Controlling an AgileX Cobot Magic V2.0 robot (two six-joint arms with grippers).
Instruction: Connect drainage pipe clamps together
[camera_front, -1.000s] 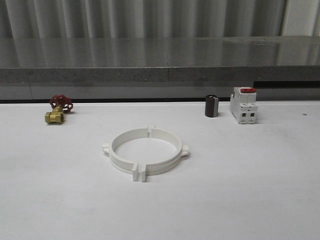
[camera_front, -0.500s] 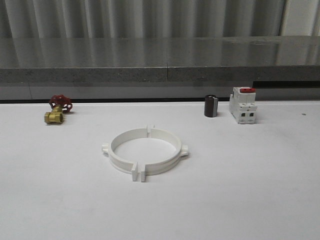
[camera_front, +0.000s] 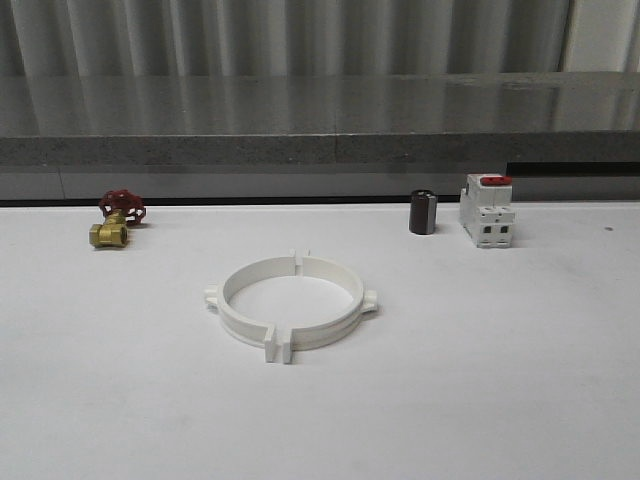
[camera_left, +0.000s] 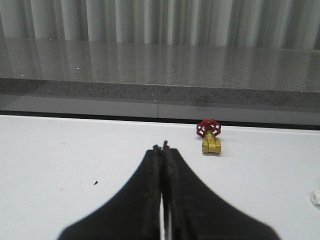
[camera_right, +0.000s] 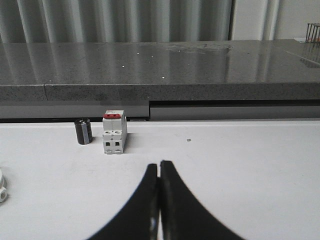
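The two white drainage pipe clamps (camera_front: 291, 302) lie on the white table in the middle of the front view, set end to end as a ring, their flat flanges side by side at the near end and the far end. A small piece of a clamp (camera_right: 2, 186) shows at the edge of the right wrist view, and another white bit (camera_left: 316, 198) at the edge of the left wrist view. My left gripper (camera_left: 162, 148) is shut with nothing in it, well above bare table. My right gripper (camera_right: 159, 165) is shut too and holds nothing.
A brass valve with a red handwheel (camera_front: 115, 219) (camera_left: 209, 137) sits at the back left. A dark cylinder (camera_front: 422, 212) (camera_right: 83, 131) and a white breaker with a red switch (camera_front: 487, 210) (camera_right: 114, 132) stand at the back right. A grey ledge (camera_front: 320, 150) borders the table's far edge.
None in the scene; the whole front picture only shifted by a few pixels and back.
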